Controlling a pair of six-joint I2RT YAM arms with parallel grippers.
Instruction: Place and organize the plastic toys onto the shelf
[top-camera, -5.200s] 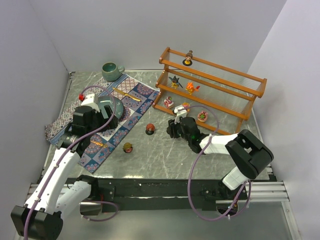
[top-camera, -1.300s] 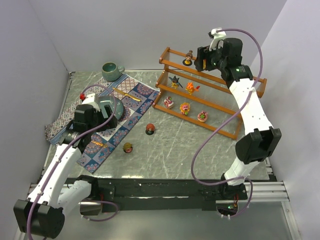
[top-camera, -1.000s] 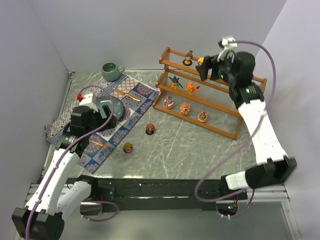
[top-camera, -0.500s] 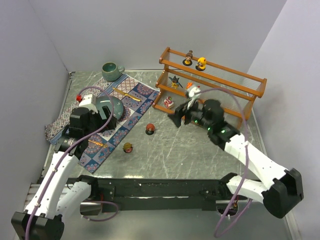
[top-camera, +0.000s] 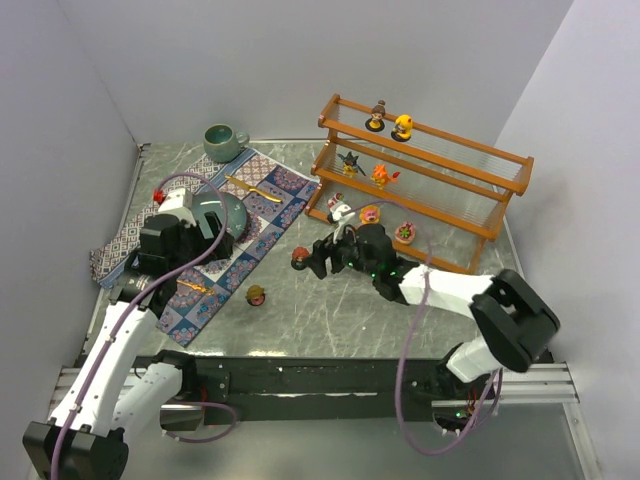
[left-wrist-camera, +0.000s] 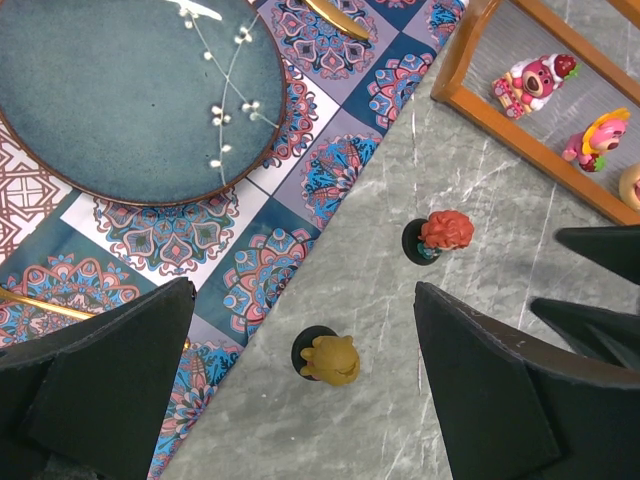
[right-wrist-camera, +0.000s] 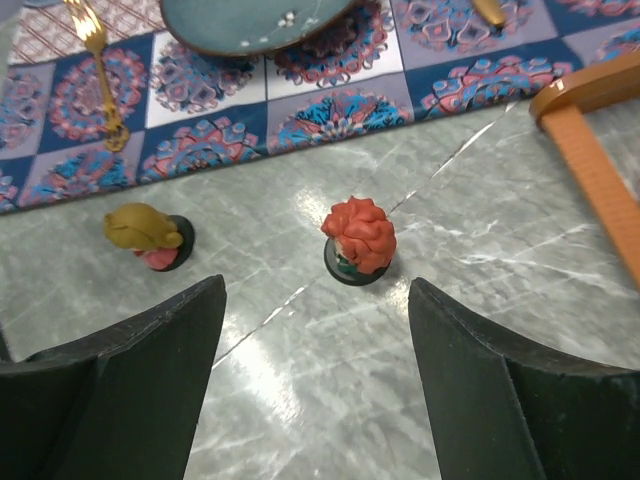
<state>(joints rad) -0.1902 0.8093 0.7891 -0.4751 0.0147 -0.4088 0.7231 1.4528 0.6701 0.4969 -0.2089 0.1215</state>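
Note:
The shelf (top-camera: 432, 172) stands at the back right and carries several plastic toys: a brown-haired one (top-camera: 375, 116) and a yellow one (top-camera: 402, 126) on top, a dark spiky one (top-camera: 349, 161) and an orange one (top-camera: 380, 175) on the middle tier, pink ones (top-camera: 404, 233) on the lowest. A red-haired toy (top-camera: 299, 258) and a yellow-brown toy (top-camera: 256, 295) stand on the table. My right gripper (right-wrist-camera: 315, 300) is open, low, just short of the red-haired toy (right-wrist-camera: 358, 238). My left gripper (left-wrist-camera: 302, 300) is open, high above the yellow-brown toy (left-wrist-camera: 328, 358).
A patterned mat (top-camera: 265, 195) lies at the left with a blue plate (top-camera: 212, 210) and gold cutlery (top-camera: 245, 187) on it. A green mug (top-camera: 222, 142) stands behind it. A small red thing (top-camera: 161, 193) sits on my left arm's wrist. Walls close in on three sides.
My right arm came down from the shelf's top tier, where the yellow toy now stands free, to the table beside the red-haired toy. The left arm barely moved.

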